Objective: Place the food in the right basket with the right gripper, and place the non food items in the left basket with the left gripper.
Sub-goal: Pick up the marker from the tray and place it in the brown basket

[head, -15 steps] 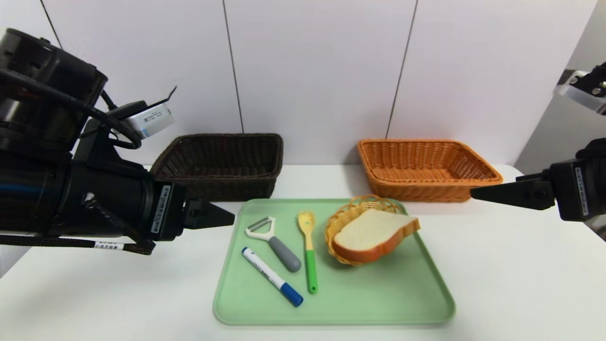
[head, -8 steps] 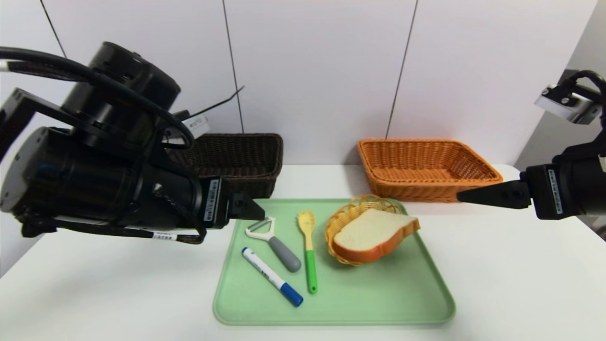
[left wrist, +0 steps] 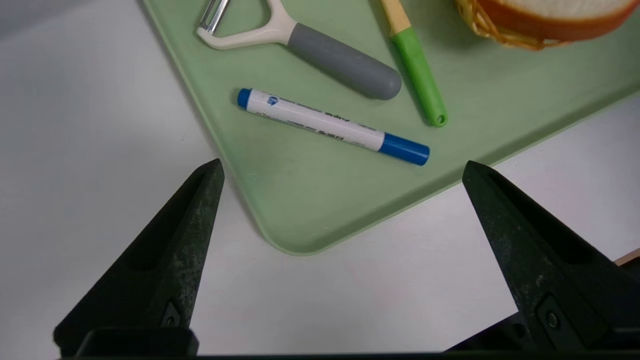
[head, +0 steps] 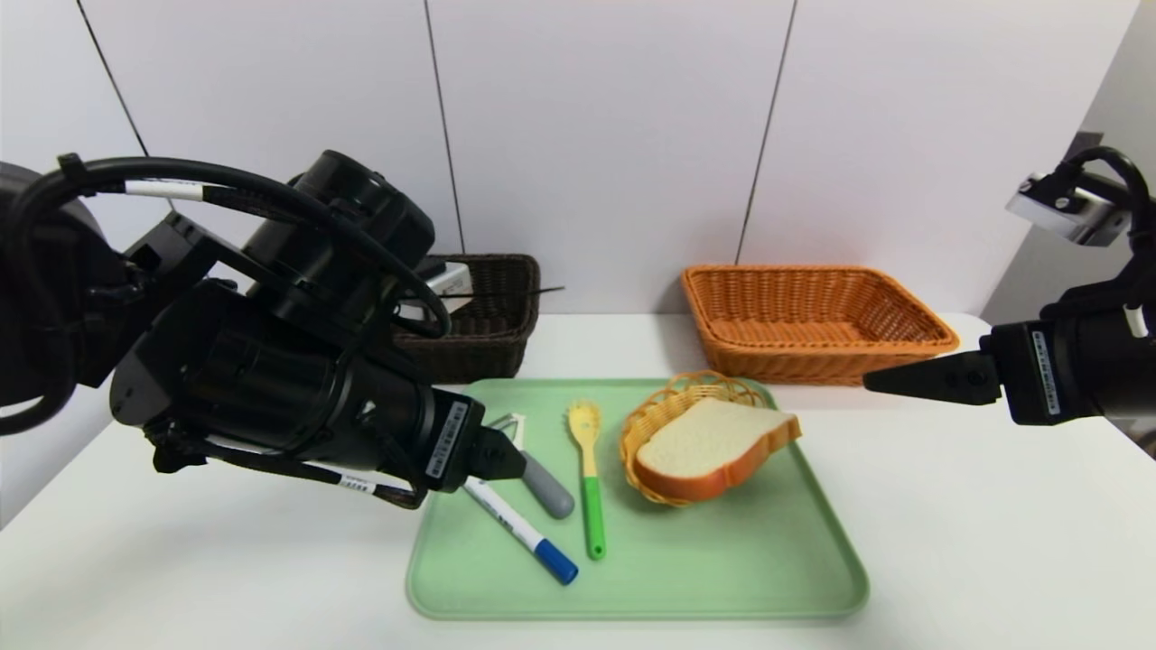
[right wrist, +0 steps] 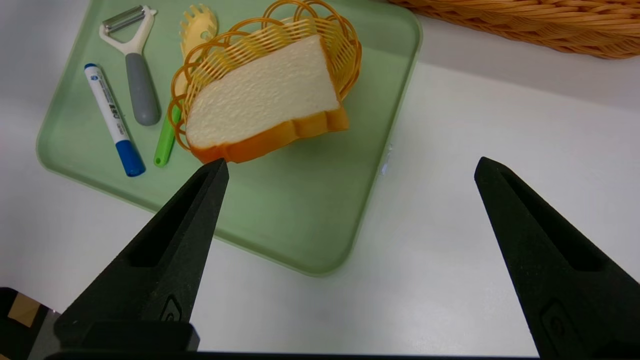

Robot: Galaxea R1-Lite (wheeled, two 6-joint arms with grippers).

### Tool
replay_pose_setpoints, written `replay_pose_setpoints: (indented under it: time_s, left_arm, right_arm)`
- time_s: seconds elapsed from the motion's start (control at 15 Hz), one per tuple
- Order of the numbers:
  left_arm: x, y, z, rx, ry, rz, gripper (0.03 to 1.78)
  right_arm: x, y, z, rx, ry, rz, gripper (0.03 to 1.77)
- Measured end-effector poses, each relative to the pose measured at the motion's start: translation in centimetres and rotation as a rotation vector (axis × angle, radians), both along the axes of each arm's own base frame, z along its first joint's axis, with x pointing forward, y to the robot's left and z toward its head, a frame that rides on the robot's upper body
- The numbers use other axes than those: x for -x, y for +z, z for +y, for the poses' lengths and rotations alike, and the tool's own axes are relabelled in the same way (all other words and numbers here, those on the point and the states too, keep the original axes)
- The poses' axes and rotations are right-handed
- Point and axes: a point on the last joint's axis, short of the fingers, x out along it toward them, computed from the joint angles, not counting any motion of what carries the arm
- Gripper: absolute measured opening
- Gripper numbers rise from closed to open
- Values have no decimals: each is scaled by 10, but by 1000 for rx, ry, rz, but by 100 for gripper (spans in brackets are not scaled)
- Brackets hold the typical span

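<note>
A bread slice (head: 709,438) lies in a small orange wire basket (head: 668,402) on the green tray (head: 722,560). Left of it lie a yellow-green pasta spoon (head: 590,478), a grey-handled peeler (head: 542,483) and a blue-capped white marker (head: 515,524). My left gripper (head: 506,454) hovers open over the tray's left edge, short of the marker. In the left wrist view the left gripper (left wrist: 342,162) holds nothing, with the marker (left wrist: 320,122) just beyond its tips. My right gripper (head: 880,384) hangs open and holding nothing right of the tray, in front of the orange right basket (head: 813,316).
The dark brown left basket (head: 488,325) stands behind the tray, partly hidden by my left arm. Both baskets sit near the back wall. White tabletop surrounds the tray on each side and in front.
My left arm has swung right and down, from beside the brown basket to the tray's left edge. The right gripper has drifted slightly left. Both stay open.
</note>
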Motion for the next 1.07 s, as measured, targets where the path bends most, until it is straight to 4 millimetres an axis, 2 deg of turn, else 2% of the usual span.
replay_pose_setpoints:
  time_s: [0.13,0.27,0.4,0.6,0.87,1.07]
  left_arm:
    - [-4,1,2,-98,-138,-53,169]
    - [-9,10,1,-136,-266,-82,169]
    - [-13,19,2,-92,-398,-66,169]
    - [-23,21,7,-39,-637,-112,169]
    - [-40,6,9,-103,-896,-212,169]
    - [-49,-12,10,-126,-1057,-211,169]
  right_arm:
    - [1,-1,1,0,6,1,170]
    - [2,-1,1,-1,10,-3,170]
    - [3,-1,1,-1,15,-4,170]
    - [3,-1,2,-3,18,-3,170]
    - [3,-3,2,-6,27,5,170]
    - [3,-4,2,-10,35,11,170]
